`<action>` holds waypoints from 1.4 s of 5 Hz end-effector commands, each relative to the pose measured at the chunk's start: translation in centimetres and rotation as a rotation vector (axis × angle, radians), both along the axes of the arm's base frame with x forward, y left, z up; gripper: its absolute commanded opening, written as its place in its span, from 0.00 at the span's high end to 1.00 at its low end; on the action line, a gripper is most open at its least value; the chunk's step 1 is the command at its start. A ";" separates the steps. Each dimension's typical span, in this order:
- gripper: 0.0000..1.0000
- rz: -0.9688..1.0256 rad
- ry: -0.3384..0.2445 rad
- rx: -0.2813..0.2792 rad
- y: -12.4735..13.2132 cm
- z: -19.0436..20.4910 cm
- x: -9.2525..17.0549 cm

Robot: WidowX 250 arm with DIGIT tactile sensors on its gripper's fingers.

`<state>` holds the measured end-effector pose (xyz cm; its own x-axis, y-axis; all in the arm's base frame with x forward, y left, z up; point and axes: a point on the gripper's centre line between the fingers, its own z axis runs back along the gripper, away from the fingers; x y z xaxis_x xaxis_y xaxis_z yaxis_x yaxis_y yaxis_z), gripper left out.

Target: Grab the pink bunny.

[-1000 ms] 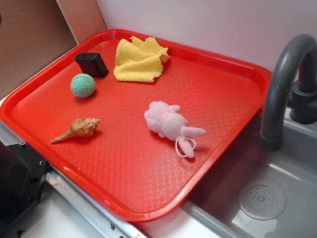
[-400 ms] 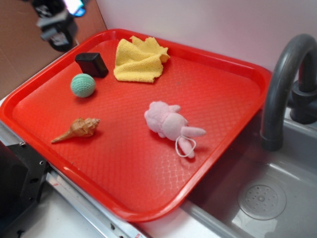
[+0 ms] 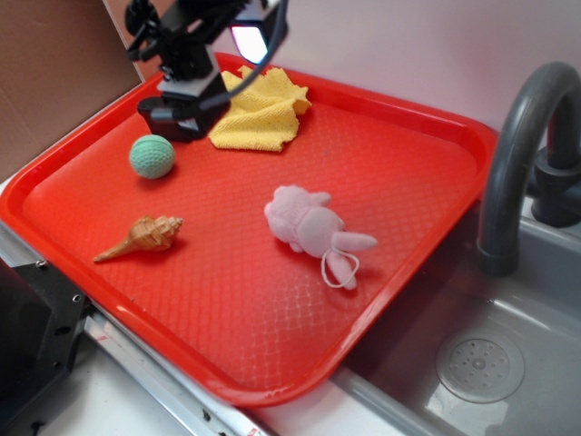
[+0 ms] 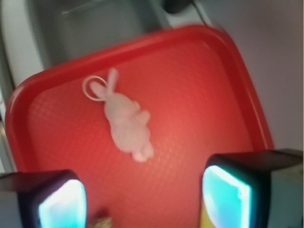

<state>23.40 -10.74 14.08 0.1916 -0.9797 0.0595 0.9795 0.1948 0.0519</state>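
- The red tray [image 3: 436, 245] fills most of the frame; the pink bunny [image 3: 309, 227] lies on it at centre right, untouched.
- Further back, the tool [image 3: 186, 100], jaws apart, has swung in at upper left above the black block [image 3: 162, 123] since a second ago: the approach has begun.

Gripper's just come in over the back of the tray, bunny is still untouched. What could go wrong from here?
1. The gripper hangs over the tray's far corner near the yellow cloth and black block; descending early could snag either.
2. The pink bunny lies flat, ears and white string loop trailing; closing there may catch only string.
3. The wrist view is blurred, so alignment is uncertain.
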 end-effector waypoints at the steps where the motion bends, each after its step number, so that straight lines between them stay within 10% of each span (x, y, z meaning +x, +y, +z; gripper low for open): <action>1: 0.00 -0.093 0.003 0.014 -3.2 -1.7 -0.4; 7: 0.00 -0.139 0.097 0.168 -3.1 -11.4 -0.8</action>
